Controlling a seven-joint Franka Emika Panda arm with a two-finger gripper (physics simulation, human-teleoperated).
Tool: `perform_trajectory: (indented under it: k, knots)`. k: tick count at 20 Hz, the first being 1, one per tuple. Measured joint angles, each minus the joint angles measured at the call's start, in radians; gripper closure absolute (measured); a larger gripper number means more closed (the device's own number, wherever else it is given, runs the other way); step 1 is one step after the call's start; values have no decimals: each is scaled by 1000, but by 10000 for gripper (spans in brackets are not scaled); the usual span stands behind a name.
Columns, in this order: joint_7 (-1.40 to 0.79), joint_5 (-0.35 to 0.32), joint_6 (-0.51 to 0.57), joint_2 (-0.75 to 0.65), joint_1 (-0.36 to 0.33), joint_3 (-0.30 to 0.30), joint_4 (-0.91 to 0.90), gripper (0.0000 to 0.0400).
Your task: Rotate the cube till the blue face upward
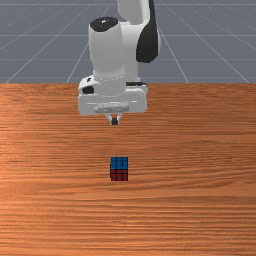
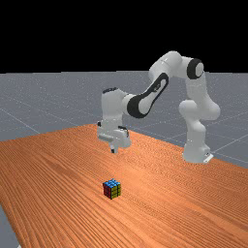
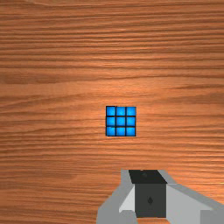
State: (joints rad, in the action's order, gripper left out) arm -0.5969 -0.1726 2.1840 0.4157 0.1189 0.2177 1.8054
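The tool point(image 1: 114, 121) is closed tight above the bench point(image 1: 200, 210), and in the front view the cube point(image 1: 119, 172), with its blue face point(image 3: 120, 121) upward, rests at six o'clock from it.

An orange-brown wooden table point(image 1: 50, 150) carries a Rubik's cube point(image 1: 119, 169) that rests flat, its blue face up. In the front view the grain runs from nine to three o'clock, and the cube's red face shows on its six o'clock side. In the far view the red face is at the cube's eight o'clock and the yellow one at its four o'clock. There the arm's base point(image 2: 195, 151) stands on the table, well apart from the cube, a little past its two o'clock.
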Motion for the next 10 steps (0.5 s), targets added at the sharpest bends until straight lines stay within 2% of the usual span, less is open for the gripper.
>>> perform_trajectory:
  k: [3, 6, 10]
  knots:
    - [-27, -13, -3, 26, -1, -2, -32, 400]
    - [-28, -35, -12, 106, -11, -15, -132, 400]
    - [-17, -54, -1, 190, -14, -38, -167, 400]
